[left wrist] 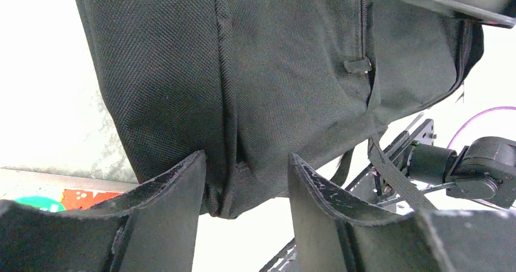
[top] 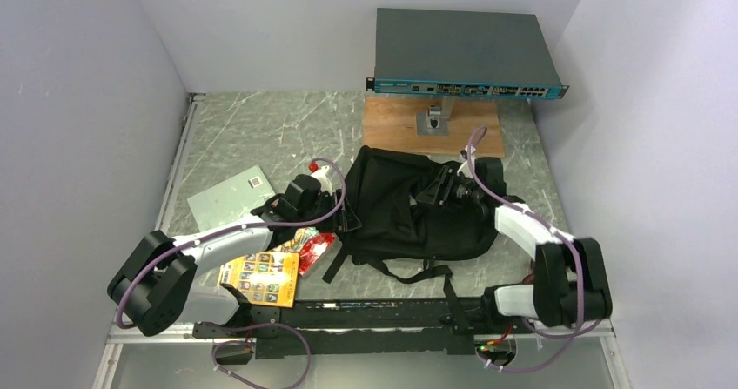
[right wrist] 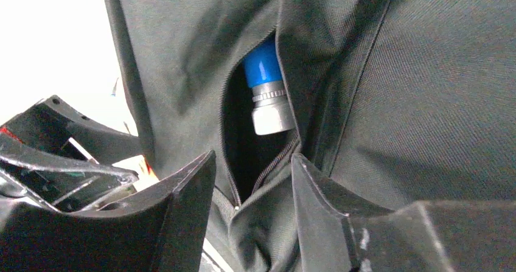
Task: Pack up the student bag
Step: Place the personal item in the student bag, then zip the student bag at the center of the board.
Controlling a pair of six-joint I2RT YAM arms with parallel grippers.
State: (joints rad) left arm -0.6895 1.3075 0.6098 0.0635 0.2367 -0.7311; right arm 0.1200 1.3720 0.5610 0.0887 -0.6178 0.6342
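Left gripper (left wrist: 246, 159): half open over the corner of the student bag (top: 409, 206); the fabric does not fill the gap between the jaws.
Right gripper (right wrist: 252, 159): open over the zipper edge, with the bag's opening (right wrist: 240, 132) just above it in the frame.
Inside the opening: a blue bottle with grey cap (right wrist: 268, 95), its long axis along the slit, cap toward the bottom of the frame.
Student bag: lies in the centre of the tabletop (top: 261, 137), between the two arms.
Left to pack, I judge: a yellow booklet (top: 259, 278) and a red packet (top: 313, 248), at the lower left of the bag.
Nearer arm: the right one; the opening is near the middle of the bag.
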